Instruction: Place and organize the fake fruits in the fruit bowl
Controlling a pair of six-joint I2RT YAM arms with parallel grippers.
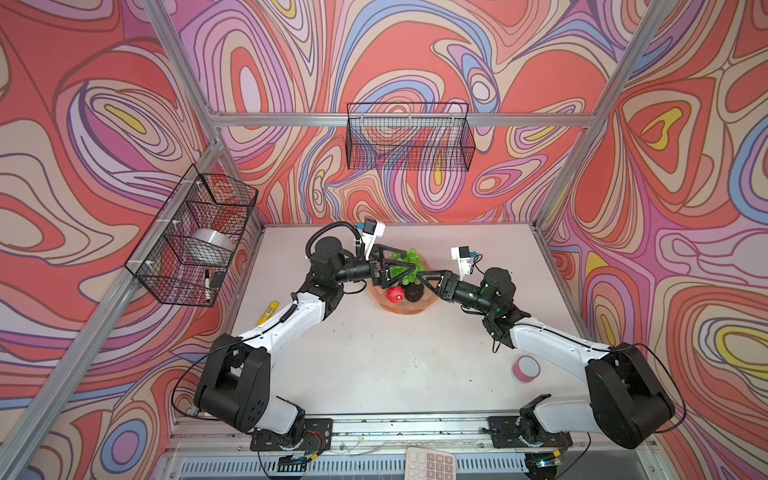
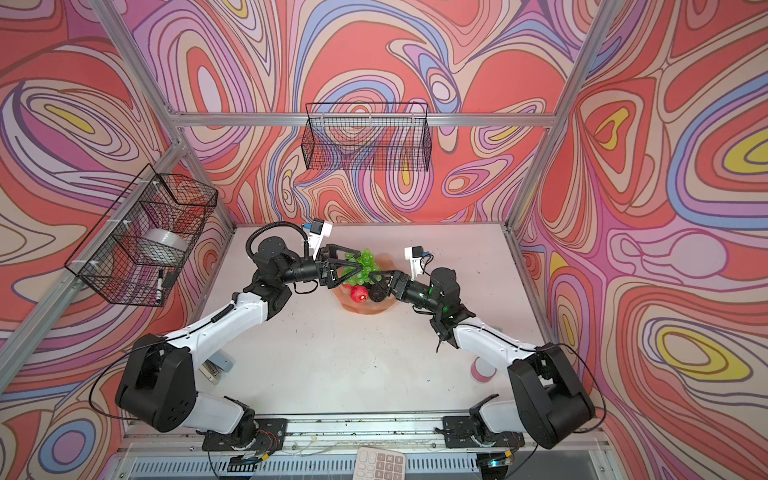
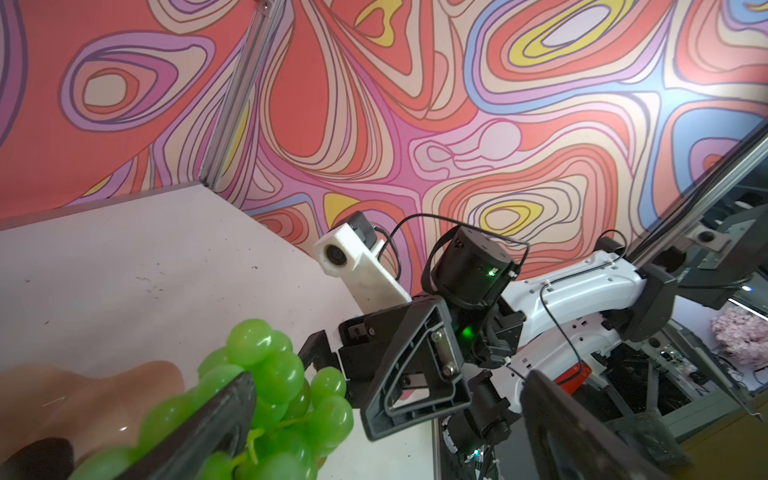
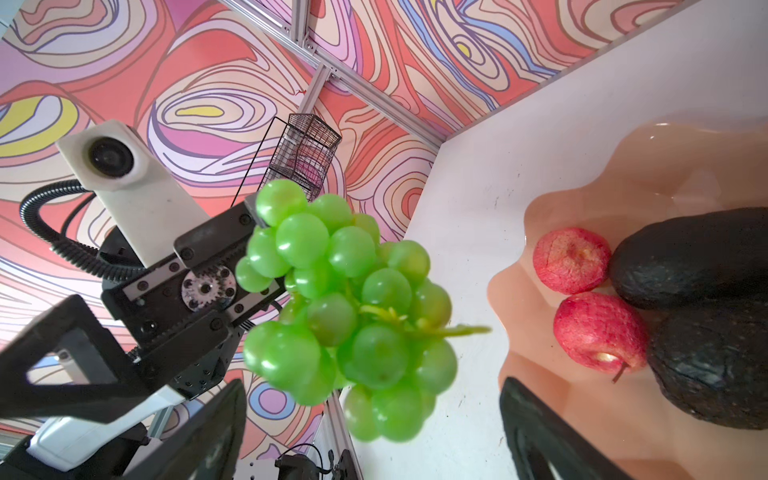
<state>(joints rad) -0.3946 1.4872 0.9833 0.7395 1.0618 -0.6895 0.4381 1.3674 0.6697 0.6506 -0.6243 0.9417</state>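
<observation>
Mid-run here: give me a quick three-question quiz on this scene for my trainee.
1. True or false: both red apples lie in the fruit bowl.
2. How many avocados lie in it?
3. The right gripper is: A open, B shut on an apple, C shut on an avocado.
Key: 1 true; 2 two; 3 A.

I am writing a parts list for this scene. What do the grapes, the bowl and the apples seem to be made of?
Grapes: probably soft translucent plastic; light passes through and each shows a glint.
Bowl: glossy ceramic or hard plastic; smooth peach surface with reflections.
Apples: matte, perhaps foam; the red skin looks dry and wrinkled.
</observation>
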